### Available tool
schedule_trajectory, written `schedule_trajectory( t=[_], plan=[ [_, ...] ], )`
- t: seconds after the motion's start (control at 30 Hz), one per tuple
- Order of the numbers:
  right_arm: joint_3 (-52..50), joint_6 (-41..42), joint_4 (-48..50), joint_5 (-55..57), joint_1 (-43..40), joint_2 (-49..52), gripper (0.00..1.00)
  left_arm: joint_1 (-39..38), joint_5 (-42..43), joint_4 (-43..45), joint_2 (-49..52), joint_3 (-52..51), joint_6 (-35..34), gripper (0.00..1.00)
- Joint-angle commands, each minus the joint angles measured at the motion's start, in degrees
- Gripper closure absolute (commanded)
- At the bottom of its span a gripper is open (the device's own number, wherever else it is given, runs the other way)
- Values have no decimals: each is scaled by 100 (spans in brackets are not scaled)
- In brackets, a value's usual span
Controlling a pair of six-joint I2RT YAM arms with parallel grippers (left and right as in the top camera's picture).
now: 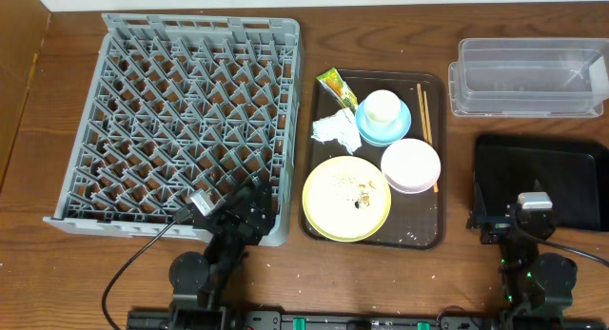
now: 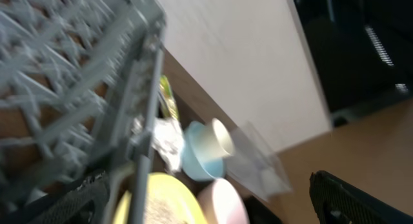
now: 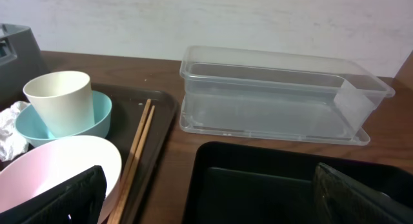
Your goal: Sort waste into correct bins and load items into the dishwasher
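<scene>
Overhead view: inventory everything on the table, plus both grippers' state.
dish rack: 1, grey, left, empty
serving tray: 1, dark brown, centre
plate: 1, yellow, tray's near end
food crumbs: scattered, pale, on plate
bowl: 1, light blue, tray's far right
cup: 1, cream, upright in light blue bowl
bowl: 1, pinkish-white, tray's right
chopsticks: 1 pair, wooden, tray's right edge
napkin: 1, white, crumpled, left of light blue bowl
snack wrapper: 1, yellow-green, tray's far left
plastic tub: 1, clear, far right
bin: 1, black, near right
table: 1, brown wood
left gripper: black, open, at rack's near corner
right gripper: black, open, over bin
</scene>
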Motion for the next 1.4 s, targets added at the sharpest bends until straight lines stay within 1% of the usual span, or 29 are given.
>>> schedule_trajectory(
  t=[0.0,0.13,0.2,0.27,0.37,0.5,0.53,0.73,0.87,0.9,0.97,1.0,1.03,1.07,1.13,1.23,1.37],
  plan=[
    [-7,-33,-26,35,-35,-24,1,-24,682,247,-42,-98,-422,0],
    [-7,-33,-26,35,-35,-24,1,-24,844,1016,-39,-4,-343,0],
    [-7,-33,-26,35,-35,-24,1,-24,844,1021,-33,203,-4,0],
    [-7,-33,-26,35,-35,-24,1,-22,835,839,39,455,328,0],
    [-7,-31,-26,35,-35,-24,1,-22,699,214,391,1012,874,0],
    [-7,-33,-26,35,-35,-24,1,-24,684,-551,1285,1884,1759,0],
    [-7,-33,-26,35,-35,-24,1,-24,688,-1003,1871,2402,2149,0],
    [-7,-33,-26,35,-35,-24,1,-55,994,-2643,3825,4188,3156,0],
    [-7,-31,-26,35,-35,-24,1,-444,944,-3888,5018,5348,3921,0],
    [-7,-33,-26,35,-35,-24,1,-592,804,-4157,5276,5591,4004,0],
    [-7,-33,-26,35,-35,-24,1,-975,236,-4708,5777,6046,4087,0],
    [-7,-33,-26,35,-35,-24,1,-1213,-188,-4964,6019,6247,4087,0],
    [-7,-33,-26,35,-35,-24,1,-1646,-970,-5300,6391,6520,4081,0],
    [-7,-33,-26,35,-35,-24,1,-1858,-1270,-5407,6555,6614,4081,0],
    [-7,-31,-26,35,-35,-24,1,-2199,-1576,-5458,6782,6712,4079,0],
    [-7,-33,-26,35,-35,-24,1,-2514,-1816,-5410,6902,6732,4081,0],
    [-7,-33,-26,35,-35,-24,1,-2514,-2214,-5504,6754,6806,4079,0]
  ],
)
